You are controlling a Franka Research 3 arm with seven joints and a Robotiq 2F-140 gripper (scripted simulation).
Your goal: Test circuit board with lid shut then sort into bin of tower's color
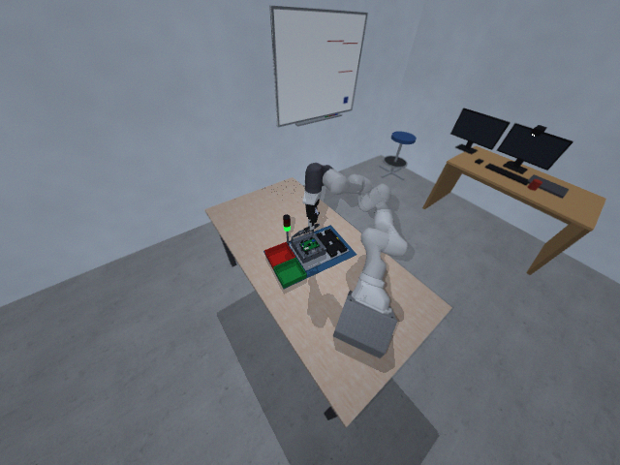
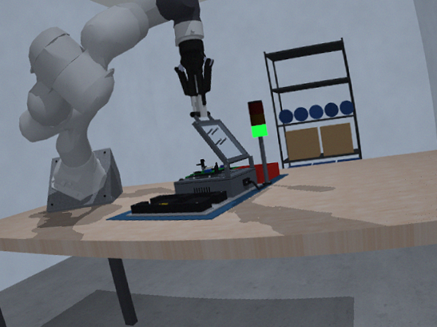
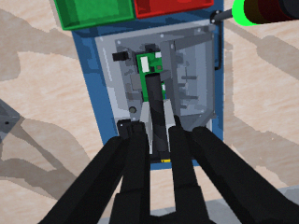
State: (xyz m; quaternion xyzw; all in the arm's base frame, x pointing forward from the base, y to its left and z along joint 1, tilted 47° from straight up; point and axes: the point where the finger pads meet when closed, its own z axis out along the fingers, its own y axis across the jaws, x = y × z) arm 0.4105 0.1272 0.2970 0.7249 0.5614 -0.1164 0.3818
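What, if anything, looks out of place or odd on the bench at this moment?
Nothing stands out. The hand is shut on the handle of the tester's raised lid, the signal tower shows green, and the circuit board lies in the tester. Both bins stand upright.

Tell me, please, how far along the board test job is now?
Done: the green circuit board sits in the grey tester, and the signal tower shows green. In hand: the gripper is shut on the handle of the raised clear lid. Left: moving the board into the green bin.
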